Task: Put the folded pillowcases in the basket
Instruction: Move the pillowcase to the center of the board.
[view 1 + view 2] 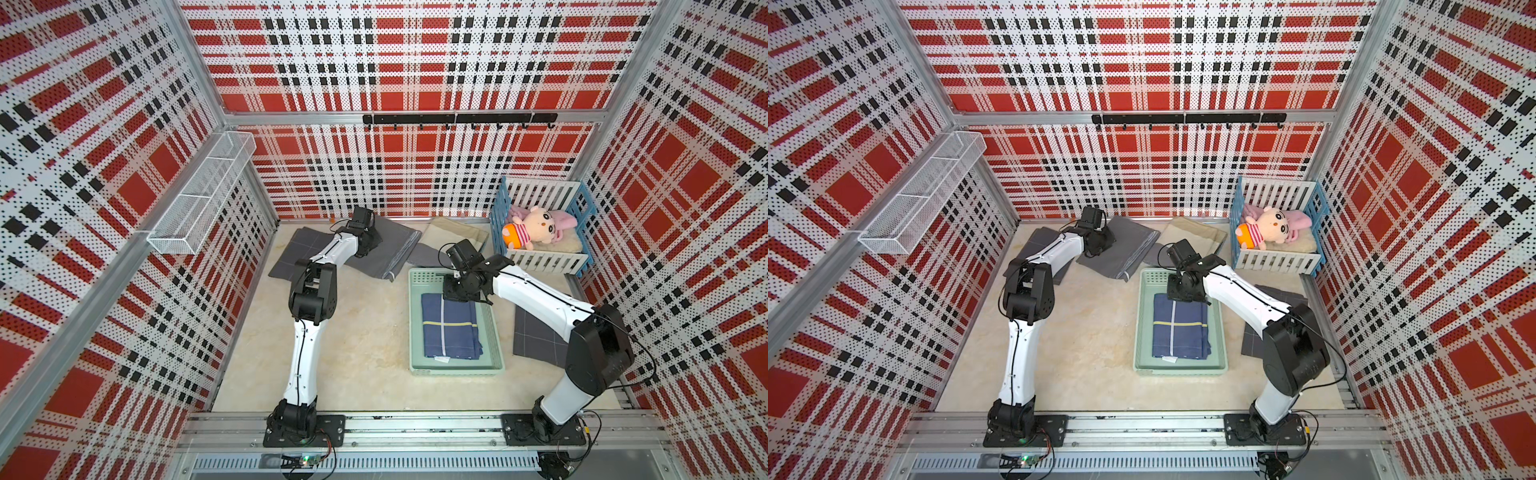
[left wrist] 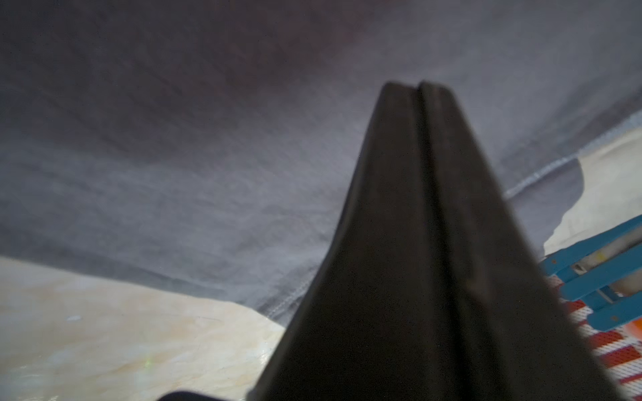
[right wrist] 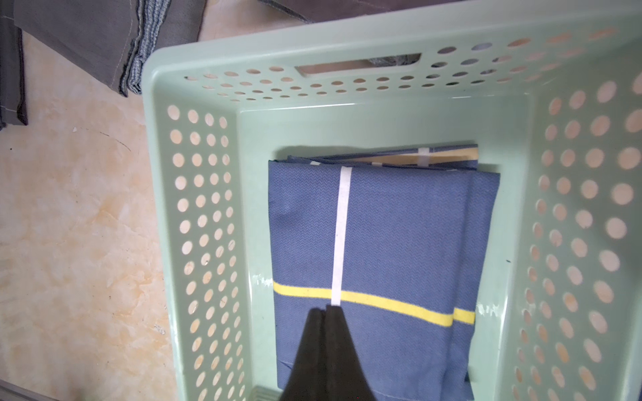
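Inside the basket (image 1: pixel 415 324) the folded pillowcase (image 1: pixel 451 328) lies flat. The right gripper (image 3: pixel 324 312) hangs over its far part, jaws together and empty. The left gripper (image 2: pixel 417 86), jaws likewise together, is at a grey cloth (image 2: pixel 208 156), far left. The pillowcase looks soft, light and floppy, so I would pinch a folded edge through all layers.

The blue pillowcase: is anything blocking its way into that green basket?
Nothing visible does. The blue folded pillowcase already lies flat on the bottom of the mint-green basket, and the shut right gripper is directly over it with nothing between them.
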Motion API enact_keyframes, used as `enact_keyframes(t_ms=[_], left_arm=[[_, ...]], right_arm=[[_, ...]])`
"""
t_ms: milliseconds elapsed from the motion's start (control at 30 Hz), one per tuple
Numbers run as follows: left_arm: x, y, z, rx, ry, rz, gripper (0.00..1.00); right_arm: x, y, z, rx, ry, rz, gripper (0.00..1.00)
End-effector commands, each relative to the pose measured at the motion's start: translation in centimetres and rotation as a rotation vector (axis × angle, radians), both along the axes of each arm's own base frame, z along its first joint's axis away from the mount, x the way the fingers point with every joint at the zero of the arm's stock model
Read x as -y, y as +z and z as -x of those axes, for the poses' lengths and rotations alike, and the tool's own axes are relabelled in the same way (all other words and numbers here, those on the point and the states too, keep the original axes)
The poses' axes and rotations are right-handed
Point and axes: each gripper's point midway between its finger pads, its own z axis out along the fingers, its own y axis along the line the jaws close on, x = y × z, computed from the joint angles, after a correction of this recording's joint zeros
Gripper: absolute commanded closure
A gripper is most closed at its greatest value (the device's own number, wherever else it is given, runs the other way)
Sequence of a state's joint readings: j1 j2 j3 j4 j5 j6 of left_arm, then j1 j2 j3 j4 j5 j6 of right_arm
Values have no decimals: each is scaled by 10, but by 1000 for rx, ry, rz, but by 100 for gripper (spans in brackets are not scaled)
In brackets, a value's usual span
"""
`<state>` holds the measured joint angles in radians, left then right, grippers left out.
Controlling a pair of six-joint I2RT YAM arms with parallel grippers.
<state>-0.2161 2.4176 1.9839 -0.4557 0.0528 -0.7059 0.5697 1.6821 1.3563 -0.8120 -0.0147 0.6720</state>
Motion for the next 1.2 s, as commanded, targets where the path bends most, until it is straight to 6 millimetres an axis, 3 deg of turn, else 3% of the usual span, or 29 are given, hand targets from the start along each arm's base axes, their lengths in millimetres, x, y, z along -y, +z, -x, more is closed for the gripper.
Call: enact_keyframes(t_ms=[0,167,333,467,667,833,1000,1100,1167], left_arm=[[-4,-33,25,-110,21,40,100],[-14,-50,72,-206,15,19,100],[-25,-52,142,-299,36,2,100],[-36,-40,204,-333,68,-20,100],[-57,-12,270,-323,118,-28,100],[-67,9,299,-305,113,-19,100],[-81,6,319,-313,117,-10,100],[-83,25,299,-231,108,19,100],[-76,44,271,-162,70,38,100]], right_arm=[[-8,4,-7,12,27,1,100],[-14,3,-10,9,51,-6,100],[-18,2,-11,6,74,-18,100],[-25,6,-11,9,92,-52,100],[-41,18,-9,31,123,-70,100],[-73,34,-4,57,179,-58,100],[-115,38,-2,48,228,-58,100],[-144,41,0,46,264,-38,100],[-161,40,-1,24,261,-53,100]])
